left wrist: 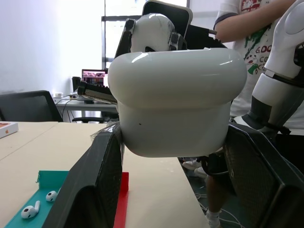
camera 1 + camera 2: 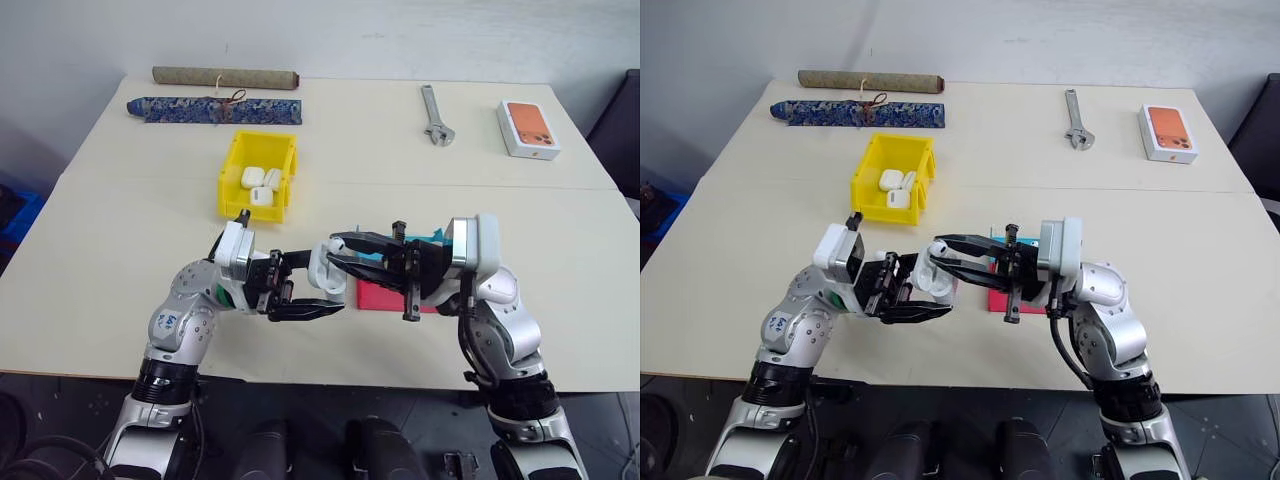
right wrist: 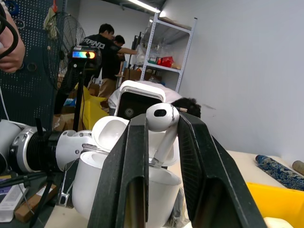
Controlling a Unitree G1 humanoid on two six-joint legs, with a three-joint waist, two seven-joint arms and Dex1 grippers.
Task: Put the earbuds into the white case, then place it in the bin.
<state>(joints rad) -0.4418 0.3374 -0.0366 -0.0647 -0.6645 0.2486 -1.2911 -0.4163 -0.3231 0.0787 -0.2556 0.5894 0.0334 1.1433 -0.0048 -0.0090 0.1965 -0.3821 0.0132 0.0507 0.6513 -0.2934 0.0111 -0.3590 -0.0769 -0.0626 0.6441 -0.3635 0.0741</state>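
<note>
Table (image 2: 120, 250): pale top, and my two arms meet over its near half.
Left arm: bent in from my left, wrist turned so the fingers point across to my right.
Right arm: bent in from my right, its fingers pointing left and tipped a little upward.
Bin (image 2: 231, 160): yellow, on the table beyond my hands, well apart from both; three white cases like mine lie inside.
Trays: a red tray (image 2: 380, 296) lies under my right gripper and a teal one (image 1: 28, 202) just beside it, with two loose earbuds in the teal one.
Left gripper (image 2: 300, 292): clenched on the white case (image 1: 175, 99), one finger on each side of its body, lid flipped open.
Right gripper (image 3: 161, 137): pinching one of the earbuds (image 3: 162, 118) between its two fingers.
Earbud and case: stem down over the open case; whether the stem already touches inside I cannot quite tell.
</note>
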